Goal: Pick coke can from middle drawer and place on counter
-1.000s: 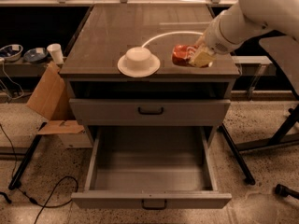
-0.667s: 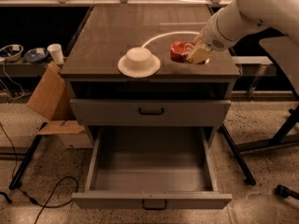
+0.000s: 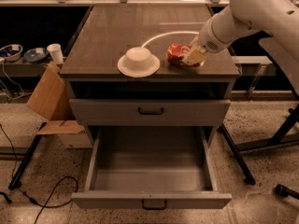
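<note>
No text, brand, number or sign can be read anywhere in frame. The coke can (image 3: 177, 53), right of centre on the counter (image 3: 117, 27), carries pale markings that are illegible. The gripper (image 3: 193, 56) is at the can's frame-right side.

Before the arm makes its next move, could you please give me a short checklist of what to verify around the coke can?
1. Coke can out of the middle drawer: ok, the open drawer's floor is bare.
2. Can over the counter: ok, towards the front right corner.
3. Can resting fully on the counter: cannot tell.
4. Can apart from the white bowl: ok, a gap shows between them.
5. Gripper at the can's right side: ok, right against it.
</note>
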Motion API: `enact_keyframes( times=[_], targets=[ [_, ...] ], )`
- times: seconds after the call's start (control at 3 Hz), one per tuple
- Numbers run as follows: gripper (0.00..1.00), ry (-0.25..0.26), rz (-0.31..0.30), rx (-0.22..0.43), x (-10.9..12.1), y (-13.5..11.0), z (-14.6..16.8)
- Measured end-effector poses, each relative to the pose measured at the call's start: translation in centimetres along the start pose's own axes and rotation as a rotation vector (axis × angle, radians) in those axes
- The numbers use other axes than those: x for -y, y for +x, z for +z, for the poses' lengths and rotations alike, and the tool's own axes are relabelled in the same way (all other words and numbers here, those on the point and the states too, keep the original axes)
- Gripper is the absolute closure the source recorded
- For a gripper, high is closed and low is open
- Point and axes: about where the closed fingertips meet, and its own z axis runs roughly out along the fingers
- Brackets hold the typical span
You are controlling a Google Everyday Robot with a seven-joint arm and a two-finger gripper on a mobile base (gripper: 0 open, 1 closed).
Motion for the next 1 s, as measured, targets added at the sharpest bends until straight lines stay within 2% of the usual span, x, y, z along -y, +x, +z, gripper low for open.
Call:
enact_keyframes(
  times=[1.0],
  targets=[
    [0.28,-0.021,0.039,0.014,-0.07,0.93,0.67]
  ],
)
